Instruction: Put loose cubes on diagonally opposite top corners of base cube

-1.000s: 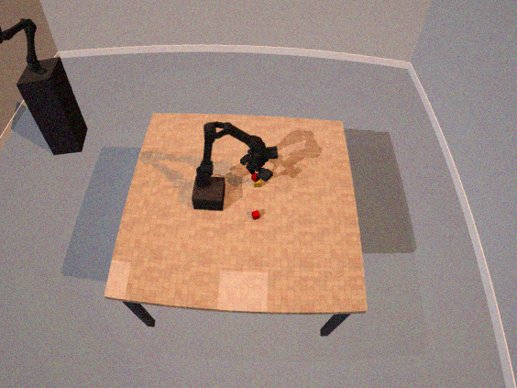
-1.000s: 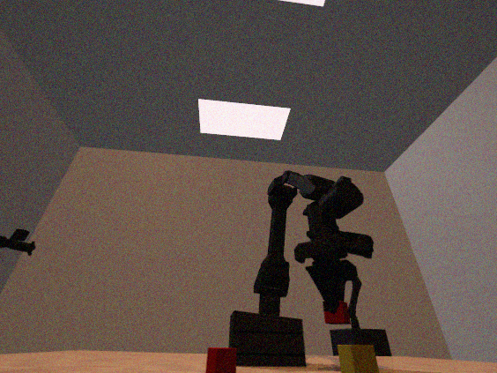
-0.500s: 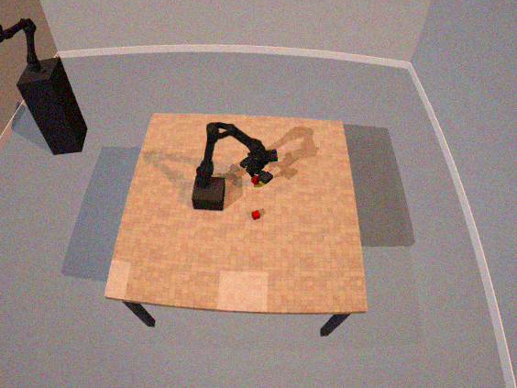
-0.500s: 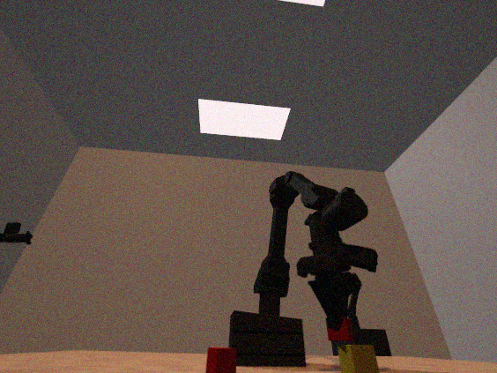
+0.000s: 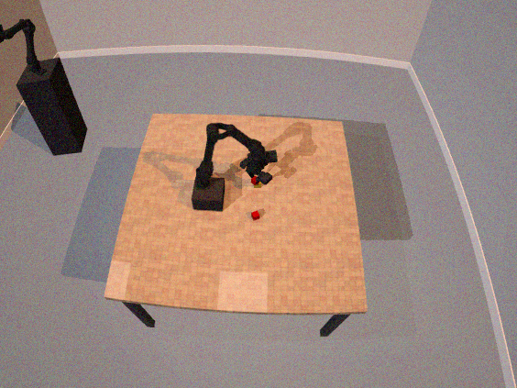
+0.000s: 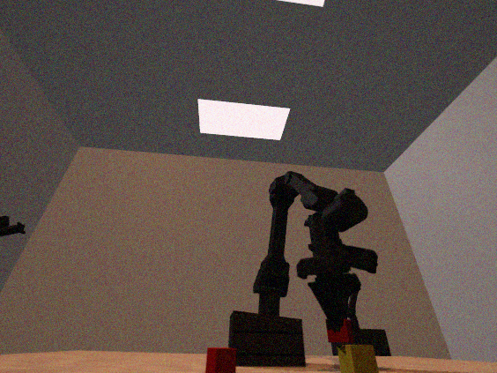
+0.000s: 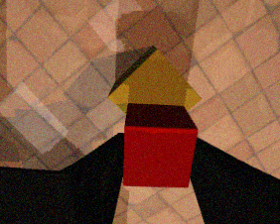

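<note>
My gripper (image 7: 156,142) is shut on a red cube (image 5: 254,181) (image 6: 340,332) (image 7: 159,158), with one black finger on each side of it. The yellow base cube (image 5: 258,185) (image 6: 359,359) (image 7: 158,81) stands on the table below. In the exterior view the held cube hangs a little above the yellow cube's top and slightly left of it. In the wrist view the held cube covers the near corner of the yellow cube, which is turned like a diamond. The other red cube (image 5: 256,215) (image 6: 221,361) lies on the table, apart from the yellow one.
The arm's dark base block (image 5: 208,194) (image 6: 266,338) stands on the wooden table (image 5: 293,258), left of the cubes in the top view. A second arm on a tall black pedestal (image 5: 52,106) stands on the floor beyond the table.
</note>
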`<state>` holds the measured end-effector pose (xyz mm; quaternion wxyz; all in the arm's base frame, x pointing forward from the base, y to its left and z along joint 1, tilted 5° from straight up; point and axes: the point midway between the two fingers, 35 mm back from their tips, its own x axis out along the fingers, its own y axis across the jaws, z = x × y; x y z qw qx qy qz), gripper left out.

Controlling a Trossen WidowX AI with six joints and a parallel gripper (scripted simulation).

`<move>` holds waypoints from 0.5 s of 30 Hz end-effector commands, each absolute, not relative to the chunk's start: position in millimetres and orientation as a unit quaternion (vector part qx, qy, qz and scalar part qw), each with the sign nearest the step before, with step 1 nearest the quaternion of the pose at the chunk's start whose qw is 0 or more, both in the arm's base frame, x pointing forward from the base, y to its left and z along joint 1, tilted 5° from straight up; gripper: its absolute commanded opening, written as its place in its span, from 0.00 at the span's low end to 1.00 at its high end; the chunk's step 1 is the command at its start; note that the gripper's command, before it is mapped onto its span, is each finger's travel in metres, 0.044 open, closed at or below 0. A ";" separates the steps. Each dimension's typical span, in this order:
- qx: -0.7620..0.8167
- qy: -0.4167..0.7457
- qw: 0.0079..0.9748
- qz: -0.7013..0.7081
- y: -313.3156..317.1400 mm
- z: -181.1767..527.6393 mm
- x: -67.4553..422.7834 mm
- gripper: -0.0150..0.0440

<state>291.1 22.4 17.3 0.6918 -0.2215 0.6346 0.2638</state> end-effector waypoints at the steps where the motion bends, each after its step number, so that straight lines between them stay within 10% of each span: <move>1: -0.220 0.635 0.692 0.262 22.3 16.7 291.1 0.43; 15: -0.221 0.635 0.692 0.263 22.2 18.6 291.0 0.60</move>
